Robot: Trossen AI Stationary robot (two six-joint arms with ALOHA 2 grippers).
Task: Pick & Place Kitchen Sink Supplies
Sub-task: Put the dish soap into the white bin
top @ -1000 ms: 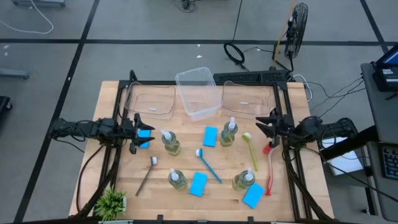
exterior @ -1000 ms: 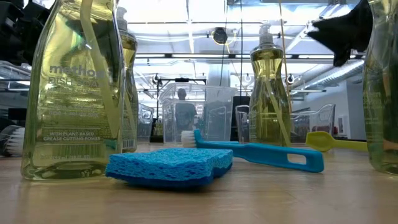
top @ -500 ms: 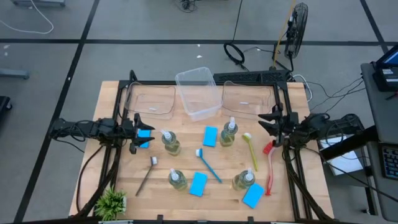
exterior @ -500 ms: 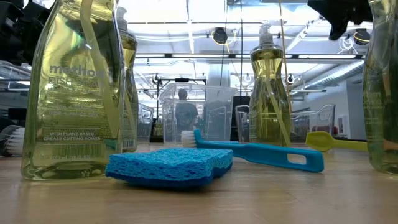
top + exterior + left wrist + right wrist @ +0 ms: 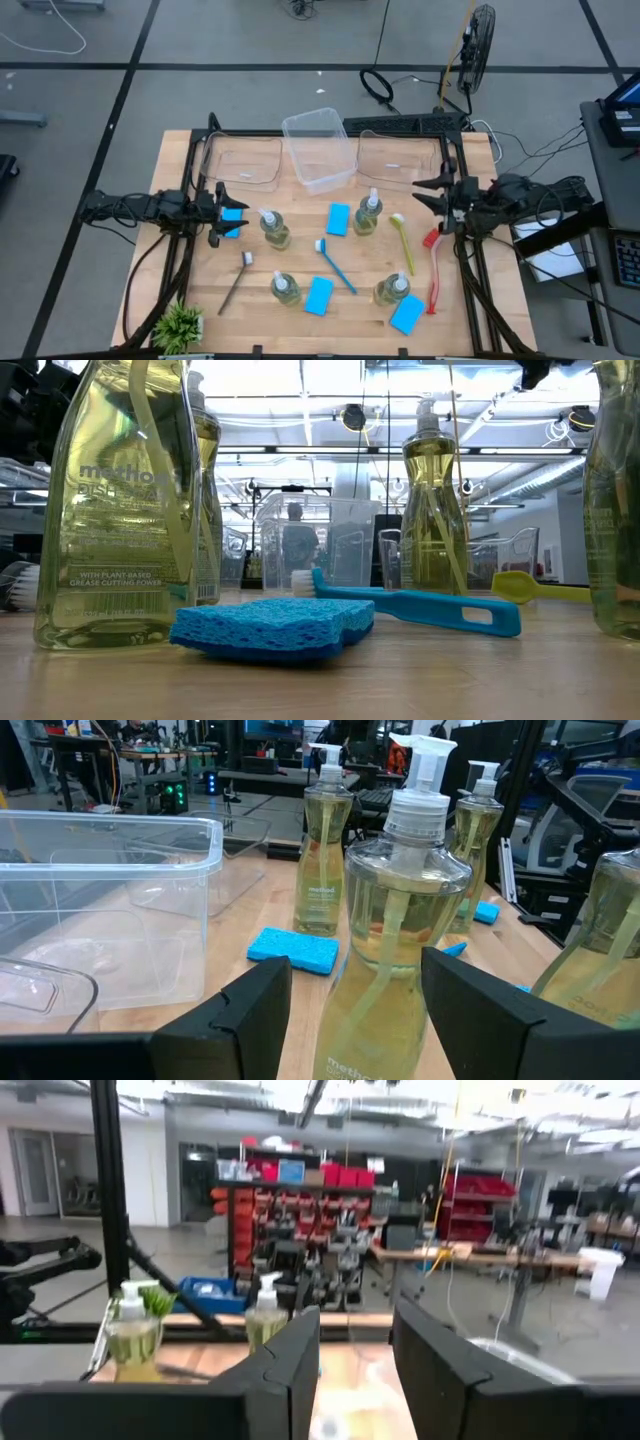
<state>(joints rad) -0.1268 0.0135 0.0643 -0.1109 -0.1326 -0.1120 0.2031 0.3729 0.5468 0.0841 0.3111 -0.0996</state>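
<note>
The left gripper (image 5: 222,212) hovers at the table's left edge, jaws spread with nothing between them, just beside one light-blue sponge (image 5: 233,221) and aimed at the nearest soap bottle (image 5: 274,229). In the left wrist view that bottle (image 5: 400,930) fills the gap ahead of the fingers (image 5: 250,1010).

In the low view, the closest bottle's label (image 5: 118,520) reads "method" above "WITH PLANT-BASED GREASE-CUTTING POWER". "DISH" is also legible under "method".

Moving right along the table (image 5: 470,300): the dark grey brush (image 5: 236,282), a second bottle (image 5: 285,288) with a sponge (image 5: 319,295) just beside it, the blue brush (image 5: 336,264), a third sponge (image 5: 338,219) beside a third bottle (image 5: 368,215), the yellow brush (image 5: 403,241), a fourth bottle (image 5: 392,289) with a sponge (image 5: 407,314) at its base, and the red brush (image 5: 434,270).

Three clear bins (image 5: 320,150) sit along the far edge.

The right gripper (image 5: 433,196) is raised above the right edge, jaws parted and empty.
</note>
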